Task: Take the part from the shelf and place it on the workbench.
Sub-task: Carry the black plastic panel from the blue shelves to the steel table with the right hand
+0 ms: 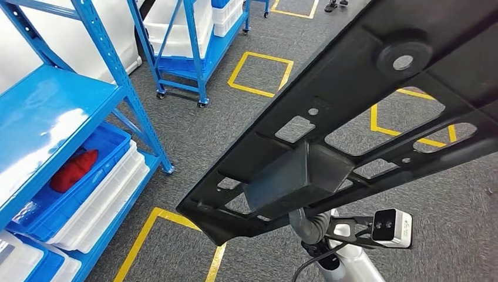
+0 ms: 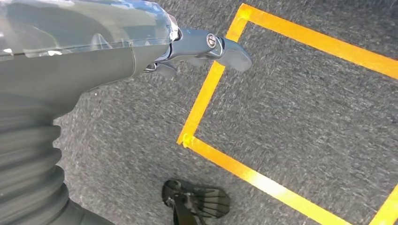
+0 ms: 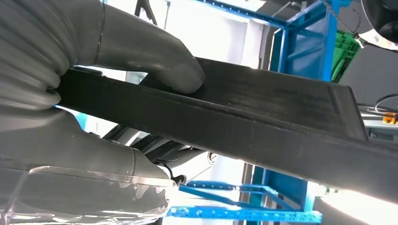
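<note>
A long black part [image 1: 352,94] with cut-out holes and a boxy block underneath runs slantwise through the head view, from low centre to the upper right, raised above the floor. My right hand [image 1: 311,226] grips it from below, mostly hidden by the part. In the right wrist view the thick grey thumb [image 3: 159,61] presses on one face of the part [image 3: 263,117], with the palm [image 3: 80,145] on the other side. My left hand [image 2: 206,47] hangs over the grey carpet, thumb stretched out, holding nothing.
A blue shelf [image 1: 53,111] stands at the left, with a blue bin [image 1: 111,147] holding a red item [image 1: 73,170] and white bins below. A wheeled blue rack [image 1: 182,59] stands further back. Yellow tape squares [image 1: 261,73] mark the floor. A person's feet [image 1: 335,6] show at the top.
</note>
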